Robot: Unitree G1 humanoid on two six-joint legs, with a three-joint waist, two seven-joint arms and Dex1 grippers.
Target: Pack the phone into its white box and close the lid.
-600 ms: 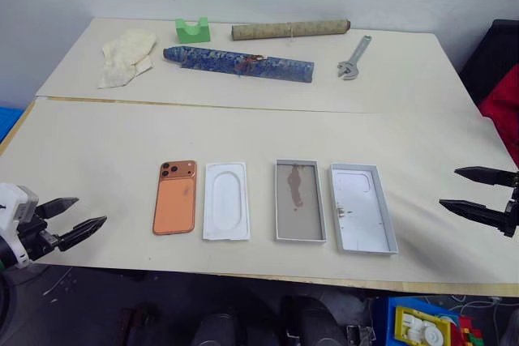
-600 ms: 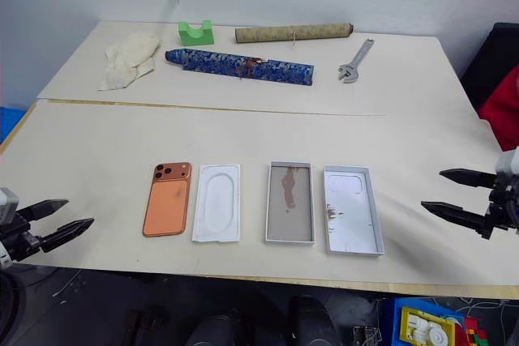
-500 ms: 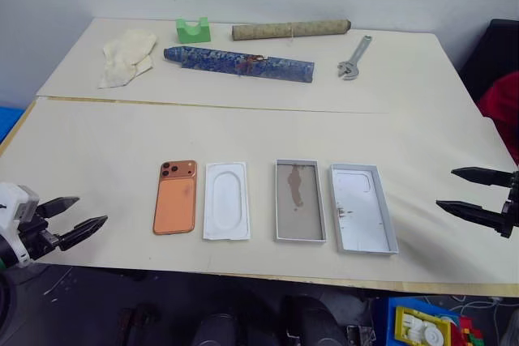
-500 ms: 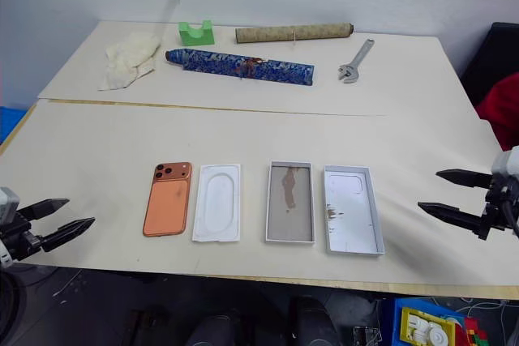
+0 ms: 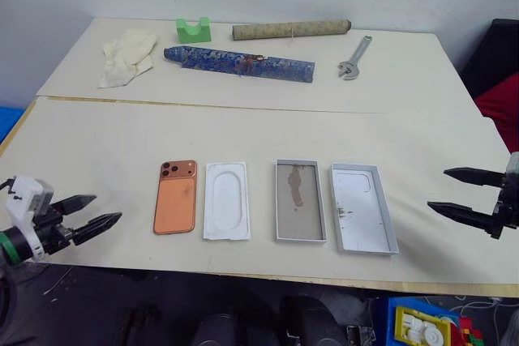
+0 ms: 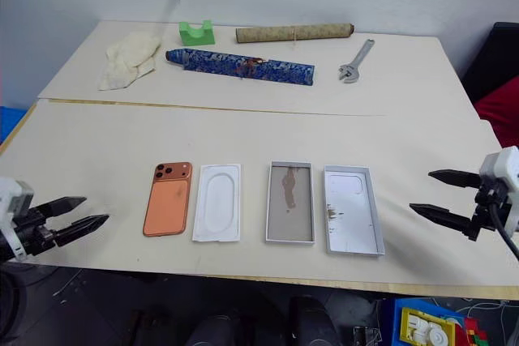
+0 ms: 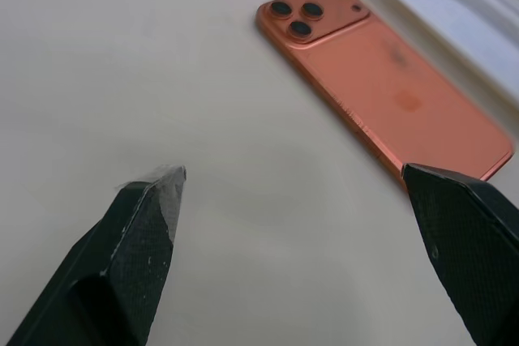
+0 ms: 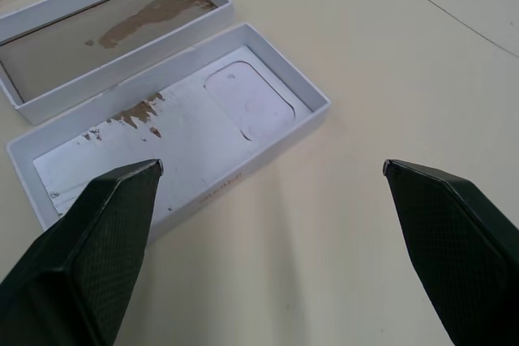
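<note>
Counting what's laid out on the near counter (image 5: pixel 97 151): one phone (image 5: pixel 175 197), one white insert (image 5: pixel 226 200) with an oval recess, one white box (image 5: pixel 300 200) and one lid (image 5: pixel 362 207), four flat things in a neat row, none touching. All lie face up or open side up; the phone shows its back with three lenses at the far corner. The box has a brownish floor with a dark stain, the lid a pale inside with small dark marks.

On the far counter there's one crumpled cloth (image 5: pixel 126 54), one green block (image 5: pixel 192 31), one tan roll (image 5: pixel 290 29), one blue patterned roll (image 5: pixel 239 63) and one wrench (image 5: pixel 353 57).

Two hands, both empty. The left hand (image 5: pixel 89 215) hangs at the near left edge of the counter, fingers spread wide, pointing across toward the phone, which sits near it but clearly apart. The right hand (image 5: pixel 458 192) is at the right edge, fingers also spread wide, aimed inward at the lid, which is the closest thing to it; the box is just past the lid. Both hands tilt slightly downward and sit above the counter surface.
</note>
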